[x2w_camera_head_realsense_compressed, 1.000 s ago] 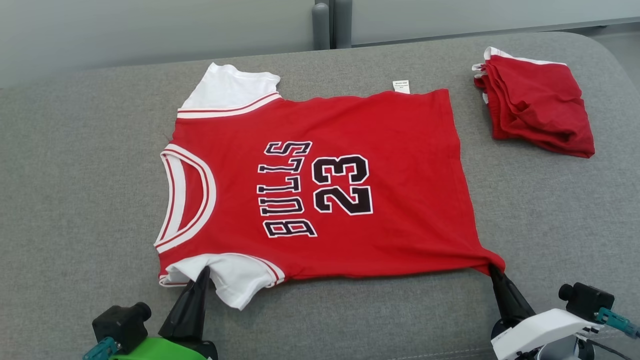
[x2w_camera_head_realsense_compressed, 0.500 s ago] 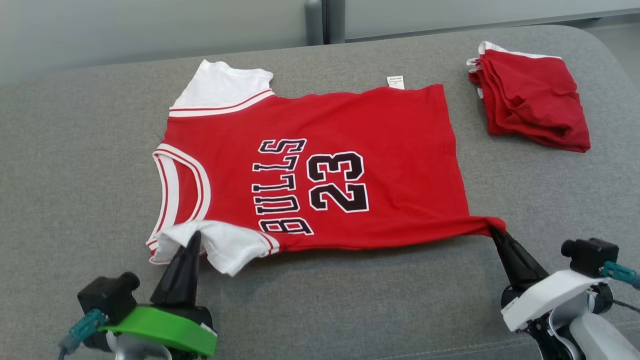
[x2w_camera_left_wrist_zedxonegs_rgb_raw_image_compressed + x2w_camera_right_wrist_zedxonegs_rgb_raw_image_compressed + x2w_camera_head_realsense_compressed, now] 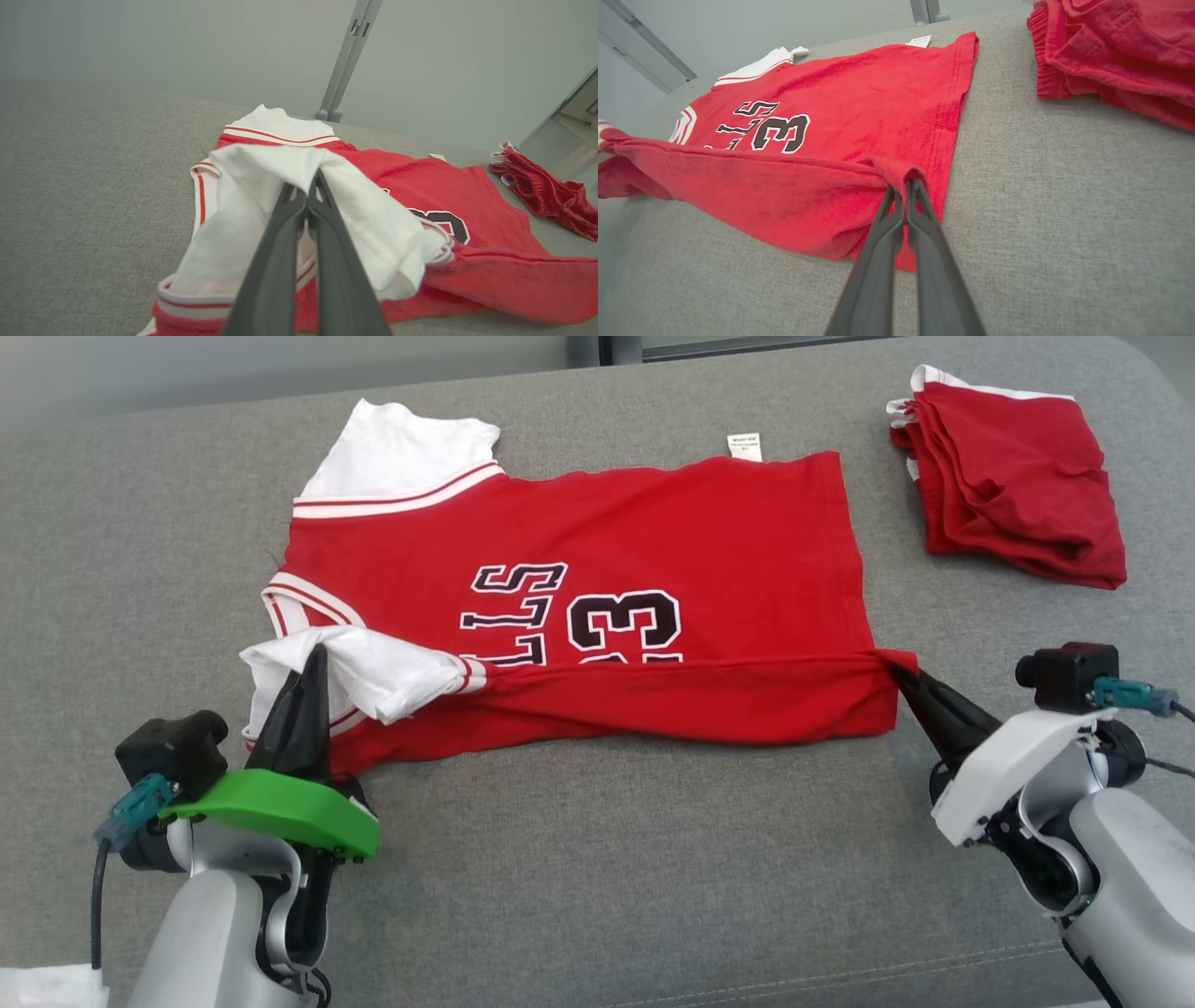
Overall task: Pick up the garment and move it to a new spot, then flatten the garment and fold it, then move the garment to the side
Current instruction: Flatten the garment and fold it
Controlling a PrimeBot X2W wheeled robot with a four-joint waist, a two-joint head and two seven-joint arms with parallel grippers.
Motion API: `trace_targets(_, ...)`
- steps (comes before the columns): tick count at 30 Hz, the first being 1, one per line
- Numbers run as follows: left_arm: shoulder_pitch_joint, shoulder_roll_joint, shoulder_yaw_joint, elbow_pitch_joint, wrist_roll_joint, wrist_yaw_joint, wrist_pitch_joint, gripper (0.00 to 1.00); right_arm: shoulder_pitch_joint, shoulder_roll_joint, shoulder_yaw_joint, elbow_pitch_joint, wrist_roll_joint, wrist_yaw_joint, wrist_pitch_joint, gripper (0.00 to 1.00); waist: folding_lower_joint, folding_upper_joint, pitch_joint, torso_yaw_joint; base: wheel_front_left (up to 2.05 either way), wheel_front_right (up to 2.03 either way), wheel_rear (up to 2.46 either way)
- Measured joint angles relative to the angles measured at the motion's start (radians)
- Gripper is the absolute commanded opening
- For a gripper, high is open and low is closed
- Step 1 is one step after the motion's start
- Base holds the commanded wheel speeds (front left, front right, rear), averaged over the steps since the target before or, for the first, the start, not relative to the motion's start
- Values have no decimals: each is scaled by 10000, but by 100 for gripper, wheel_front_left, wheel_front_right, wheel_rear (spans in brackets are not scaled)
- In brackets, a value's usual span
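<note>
Near edge of jersey (image 3: 672,523) now carried further over the front, covering half of the BULLS 23 print (image 3: 569,616); left gripper (image 3: 316,658) clamped on its white sleeve (image 3: 383,672), right gripper (image 3: 901,674) clamped on hem corner (image 3: 887,663); jersey lies mid grey cushion (image 3: 597,877); folded red pile (image 3: 1018,504) far right.

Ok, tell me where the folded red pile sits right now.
In the head view the folded red pile lies at the upper right of the grey cushion, clear of the jersey and beyond the right claw.
</note>
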Motion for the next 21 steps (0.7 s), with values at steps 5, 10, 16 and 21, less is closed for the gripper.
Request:
trace_targets(5, -689, -2, -75, 1034, 295, 115, 104, 0, -773, -12, 253, 290, 75, 0, 414, 0, 0, 0, 364, -47, 0, 0, 0)
trace_targets(10, -1293, -13, -196, 1944, 451, 115, 180, 0, -1231, -29, 604, 713, 140, 0, 673, 0, 0, -1, 639, -72, 0, 0, 0)
trace_targets(16, -1711, -40, -249, 2673, 525, 115, 171, 100, -1549, -23, 821, 1016, 167, 0, 734, 82, 0, 0, 709, -64, 0, 0, 0)
trace_targets(21, -2085, -63, -242, 2932, 545, 113, -84, 100, -1849, -36, 811, 1141, 176, 0, 499, 100, 0, 0, 691, -55, 0, 0, 0)
